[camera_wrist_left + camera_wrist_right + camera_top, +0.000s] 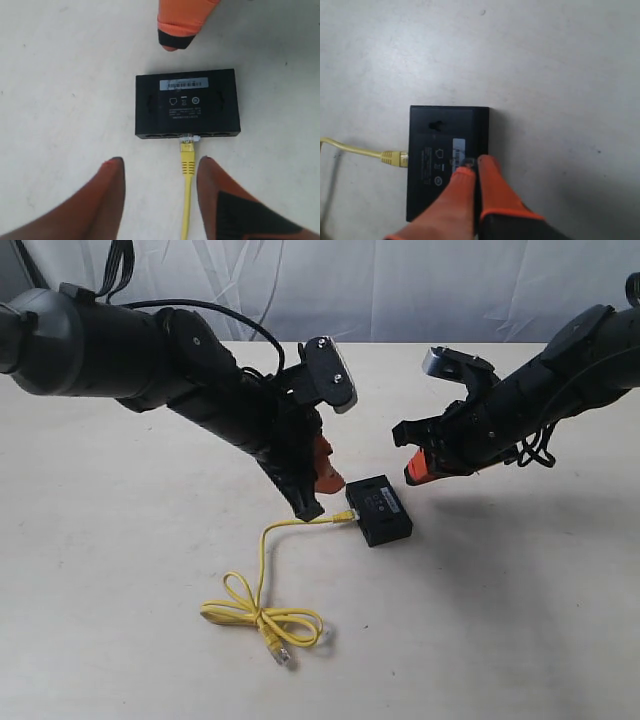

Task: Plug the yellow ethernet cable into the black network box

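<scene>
My left pincer point(160, 164) is wide and empty, the yellow ethernet cable point(187, 167) looks plugged into the black network box point(187, 102) mid-frame (my right pincer point(475, 170) is pinched shut over it), so next I should lift away gently.

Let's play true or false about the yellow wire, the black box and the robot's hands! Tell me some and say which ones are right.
1. One end of the cable is plugged into the box. True.
2. The left gripper is squeezing the cable. False: it is open, with a finger on each side of the cable, and neither finger touches it.
3. The cable's other end lies loose on the table. True.
4. The right gripper has its fingers spread wide apart. False: its fingers are pressed together, and it holds nothing.
</scene>
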Available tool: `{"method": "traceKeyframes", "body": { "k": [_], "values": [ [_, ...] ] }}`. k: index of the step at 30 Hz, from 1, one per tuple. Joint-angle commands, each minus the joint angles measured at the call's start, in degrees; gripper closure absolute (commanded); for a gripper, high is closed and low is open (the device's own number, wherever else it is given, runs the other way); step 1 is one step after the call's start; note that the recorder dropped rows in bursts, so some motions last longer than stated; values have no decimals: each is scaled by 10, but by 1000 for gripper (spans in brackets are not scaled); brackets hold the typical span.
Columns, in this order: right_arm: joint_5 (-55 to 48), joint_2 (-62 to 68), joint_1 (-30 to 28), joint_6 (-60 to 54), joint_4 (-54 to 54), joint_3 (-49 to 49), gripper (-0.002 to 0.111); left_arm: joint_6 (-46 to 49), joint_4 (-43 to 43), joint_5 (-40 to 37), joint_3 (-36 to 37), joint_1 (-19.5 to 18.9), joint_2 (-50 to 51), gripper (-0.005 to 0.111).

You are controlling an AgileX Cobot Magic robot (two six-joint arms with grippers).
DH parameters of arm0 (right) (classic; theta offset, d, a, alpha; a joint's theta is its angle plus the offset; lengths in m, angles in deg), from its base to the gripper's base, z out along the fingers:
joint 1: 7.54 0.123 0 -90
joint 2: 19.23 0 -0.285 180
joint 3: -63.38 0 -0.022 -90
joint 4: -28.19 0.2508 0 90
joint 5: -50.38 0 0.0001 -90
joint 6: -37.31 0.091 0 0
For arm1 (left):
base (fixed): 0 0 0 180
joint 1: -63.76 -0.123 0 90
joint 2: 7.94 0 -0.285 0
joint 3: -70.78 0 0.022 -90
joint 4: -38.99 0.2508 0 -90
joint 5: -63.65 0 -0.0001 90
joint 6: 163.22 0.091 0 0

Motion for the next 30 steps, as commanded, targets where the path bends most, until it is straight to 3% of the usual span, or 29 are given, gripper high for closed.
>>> {"method": "traceKeyframes", "body": {
  "k": [1,8,21,30],
  "values": [
    [5,-6,-2,-2,-4,-2,109,-55,29,-4,0,-1,-10,73],
    [5,-6,-2,-2,-4,-2,109,-62,34,-4,0,-1,-11,107],
    [0,-6,-2,-2,-2,-2,109,-147,52,-19,0,-6,-44,107],
    [0,-6,-2,-2,-2,-2,109,-319,145,-91,0,-91,-95,107]
  ]
}}
